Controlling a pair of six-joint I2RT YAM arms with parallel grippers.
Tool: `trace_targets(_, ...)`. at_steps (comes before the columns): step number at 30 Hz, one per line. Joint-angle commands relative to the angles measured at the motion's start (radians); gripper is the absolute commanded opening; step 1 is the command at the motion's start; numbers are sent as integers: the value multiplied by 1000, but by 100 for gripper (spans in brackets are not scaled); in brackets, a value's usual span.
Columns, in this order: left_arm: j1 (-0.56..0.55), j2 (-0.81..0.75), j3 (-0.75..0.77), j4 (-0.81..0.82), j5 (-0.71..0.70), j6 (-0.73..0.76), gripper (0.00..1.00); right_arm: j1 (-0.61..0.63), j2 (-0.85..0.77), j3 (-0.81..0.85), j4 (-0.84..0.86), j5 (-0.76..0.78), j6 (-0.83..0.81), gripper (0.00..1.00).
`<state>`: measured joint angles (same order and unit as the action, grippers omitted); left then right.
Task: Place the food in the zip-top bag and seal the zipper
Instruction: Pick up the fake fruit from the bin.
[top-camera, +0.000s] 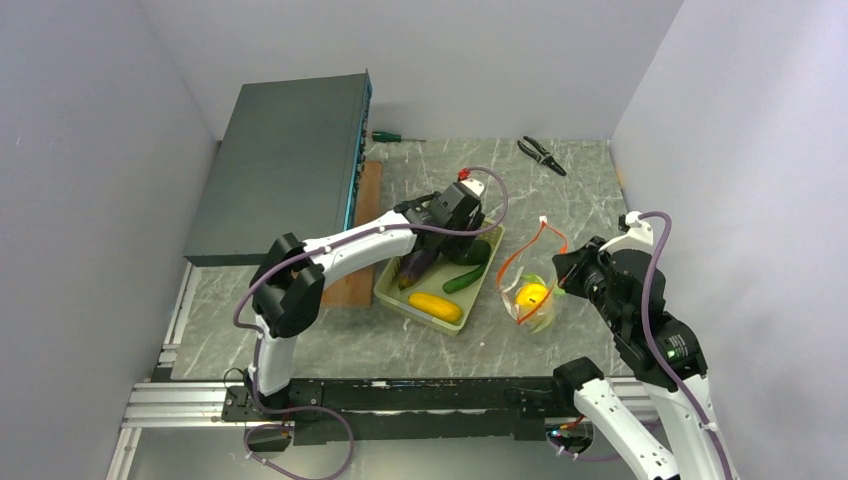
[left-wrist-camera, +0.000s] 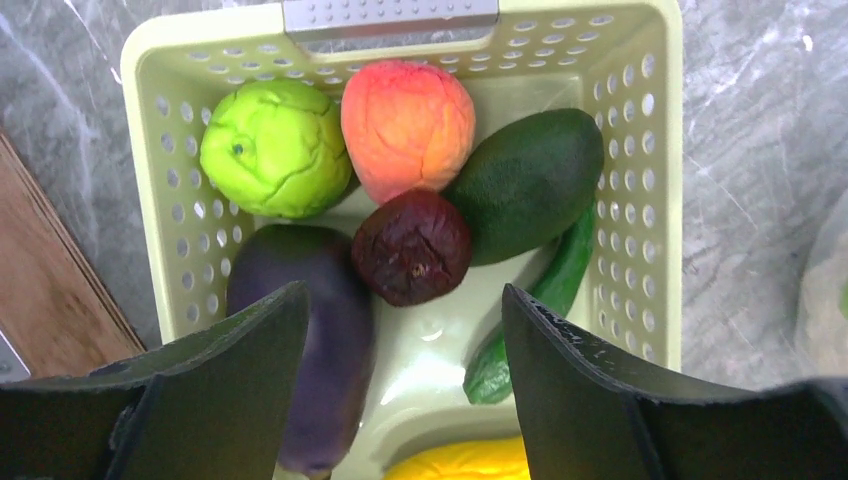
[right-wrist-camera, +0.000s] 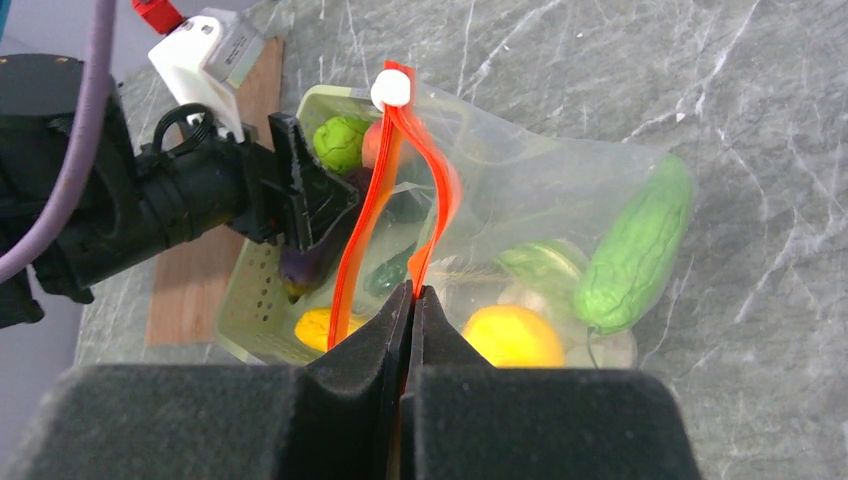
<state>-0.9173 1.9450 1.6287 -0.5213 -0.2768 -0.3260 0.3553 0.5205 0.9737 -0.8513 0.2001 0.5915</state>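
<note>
Grey marble table (top-camera: 400, 345): the open, empty left gripper (left-wrist-camera: 405, 310) should centre over the dark purple ball (left-wrist-camera: 412, 247) in the pale green tray (left-wrist-camera: 665, 200); right gripper (right-wrist-camera: 412, 295) pinches the clear bag's (right-wrist-camera: 560, 190) red-orange strip (right-wrist-camera: 350, 270).

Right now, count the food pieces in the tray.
7: green ball and peach far end; avocado, cucumber right; maroon fruit centre; eggplant left; yellow piece nearest. More may hide underneath.
</note>
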Motion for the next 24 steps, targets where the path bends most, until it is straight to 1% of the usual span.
trace_targets(1,8,59,86,7,-21,69,73,4,13,0,62,2,-17,0)
trace_targets(7,7,110,105,14,-4,77,72,4,19,-11,72,-8,-16,0)
trace_targets(16,7,138,49,21,9,59,70,3,22,-21,77,-17,-12,0)
trace_targets(21,8,152,65,9,-19,71,64,4,26,-27,83,-25,-8,0)
trace_targets(24,6,147,69,14,-28,84,56,4,29,-27,85,-28,-10,0)
